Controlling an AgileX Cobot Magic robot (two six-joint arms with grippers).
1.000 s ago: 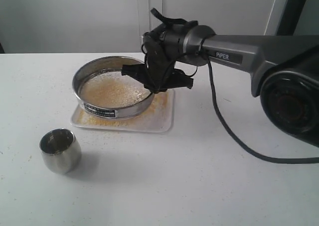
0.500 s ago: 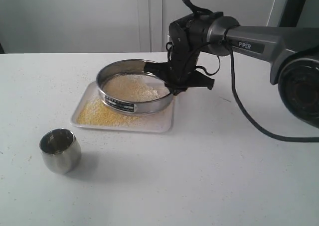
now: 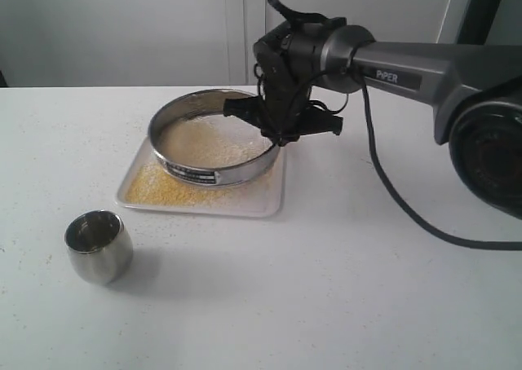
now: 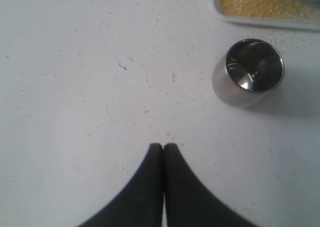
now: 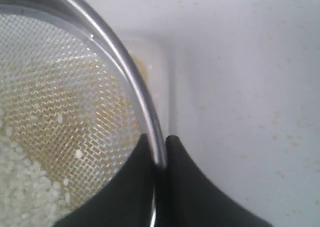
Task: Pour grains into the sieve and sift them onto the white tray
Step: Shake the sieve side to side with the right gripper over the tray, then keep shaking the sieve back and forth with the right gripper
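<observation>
The steel sieve [image 3: 214,138] hangs just above the white tray [image 3: 265,192], tilted a little, label plate facing front. My right gripper [image 3: 280,136] is shut on its right rim, which runs between the fingers in the right wrist view [image 5: 159,142]. Whitish grains [image 3: 214,146] lie on the mesh [image 5: 60,117]; golden grains [image 3: 155,187] cover the tray's left part below. My left gripper [image 4: 163,146] is shut on nothing, high over bare table; the exterior view does not show it.
A small rounded steel cup [image 3: 99,246] stands upright at the front left, its inside showing no grains in the left wrist view [image 4: 248,72]. Stray grains speckle the white table. The right arm's black cable [image 3: 391,199] trails across the table on the right.
Over the last second my right gripper swung the sieve right, then part-way back left, keeping hold of the rim. More golden grains show on the tray's left. The cup stayed put.
</observation>
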